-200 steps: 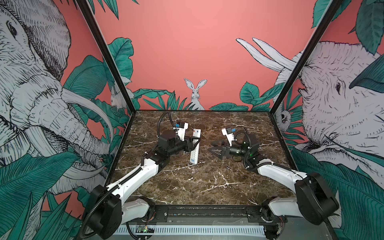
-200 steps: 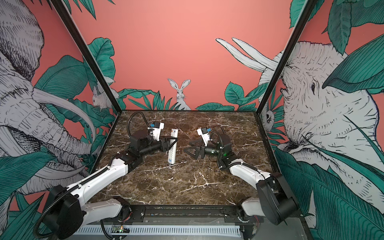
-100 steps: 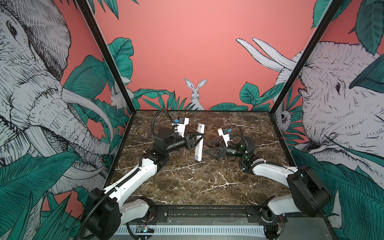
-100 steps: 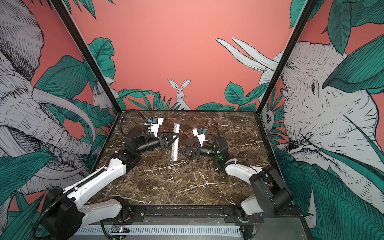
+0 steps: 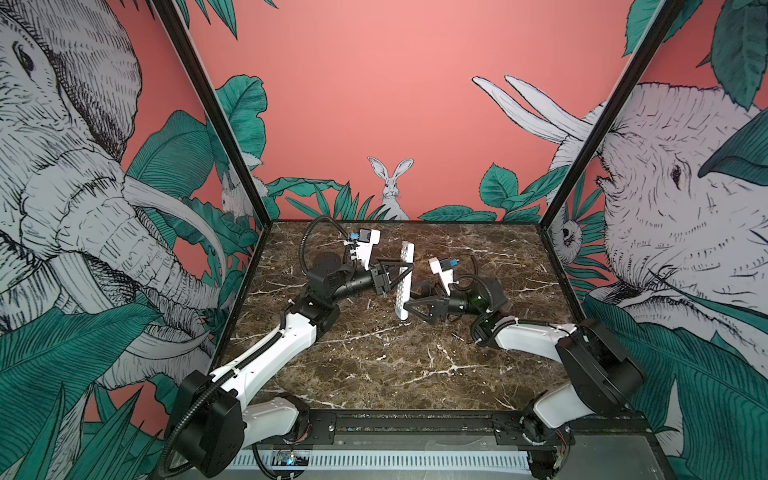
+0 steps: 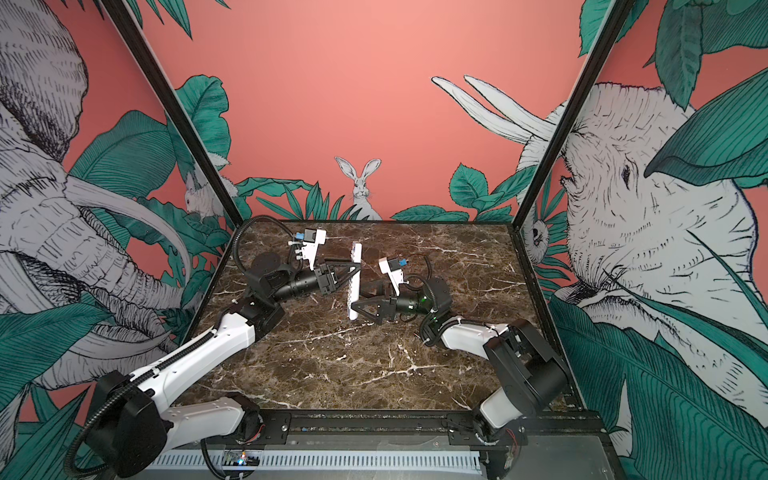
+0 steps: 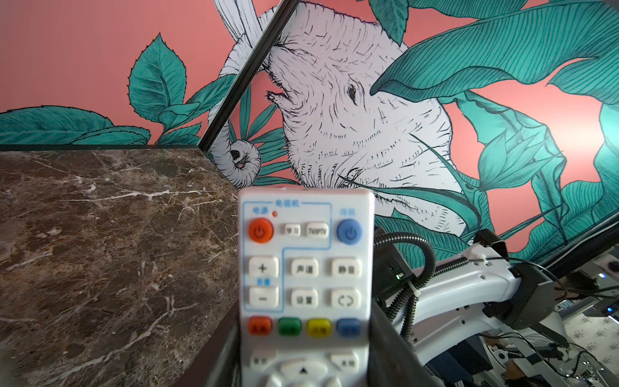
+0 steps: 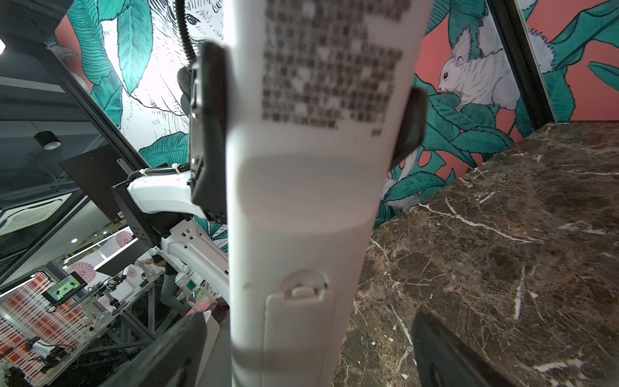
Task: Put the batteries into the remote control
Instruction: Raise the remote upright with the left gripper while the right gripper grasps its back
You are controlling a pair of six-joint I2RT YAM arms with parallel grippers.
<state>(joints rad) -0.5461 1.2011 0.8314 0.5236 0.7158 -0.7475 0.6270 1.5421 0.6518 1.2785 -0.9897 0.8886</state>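
Note:
The white remote control (image 5: pixel 404 282) (image 6: pixel 354 282) stands nearly upright, high over the middle of the marble table. My left gripper (image 5: pixel 405 272) (image 6: pixel 355 272) is shut on its long edges partway up. In the left wrist view its button face (image 7: pixel 304 284) fills the space between the dark fingers (image 7: pixel 385 351). My right gripper (image 5: pixel 409 299) (image 6: pixel 356 300) is open and straddles the remote's lower end. In the right wrist view the plain back (image 8: pixel 301 201) shows the battery cover (image 8: pixel 298 328) latched in place, with a gap to each finger (image 8: pixel 445 355). I cannot make out the batteries in any view.
The dark marble table (image 5: pixel 374 365) is boxed in by painted walls at the back and both sides, with black corner posts (image 5: pixel 232 137). Both arms reach in from the front rail (image 5: pixel 415 428). Their cables loop near the wrists (image 5: pixel 307 245).
The left gripper has lifted the remote, carried it right and stood it more upright. The right gripper has moved left, and its open jaws now sit around the remote's lower end.

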